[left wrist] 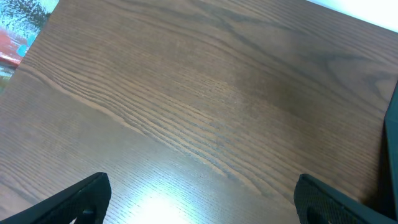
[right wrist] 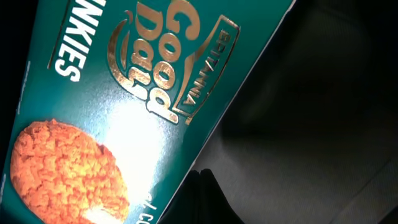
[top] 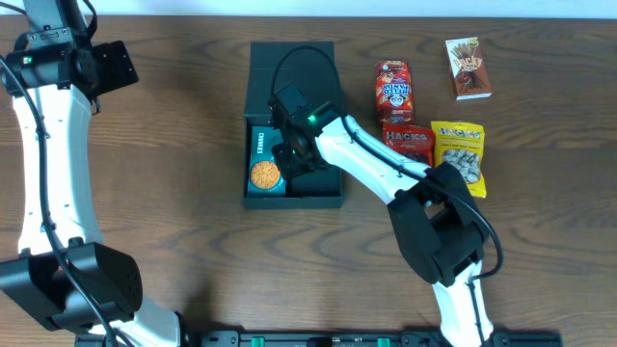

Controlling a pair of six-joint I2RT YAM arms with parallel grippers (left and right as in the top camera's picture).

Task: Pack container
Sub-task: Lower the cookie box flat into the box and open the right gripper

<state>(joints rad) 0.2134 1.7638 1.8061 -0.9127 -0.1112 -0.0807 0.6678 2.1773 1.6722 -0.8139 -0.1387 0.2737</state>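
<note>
Teal cookie box [top: 264, 162] lies in the container [top: 289, 72], right pincer [top: 291, 157] just beside it — its grip I can't tell; I'd lift straight up, clear of walls. Left pincer [left wrist: 202, 198] gapes.

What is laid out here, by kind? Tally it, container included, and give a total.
Container: 1
Snack boxes: 3 (teal cookie box, Hello Panda box, Pocky box)
Snack bags: 2 (red bag, yellow bag)
Total: 6

Container [top: 265, 77] dark teal-black; cookie box [top: 265, 164] teal with orange biscuit print; Hello Panda box [top: 393, 89] red; snack packet [top: 459, 154] yellow; table [top: 174, 193] brown woodgrain.
</note>
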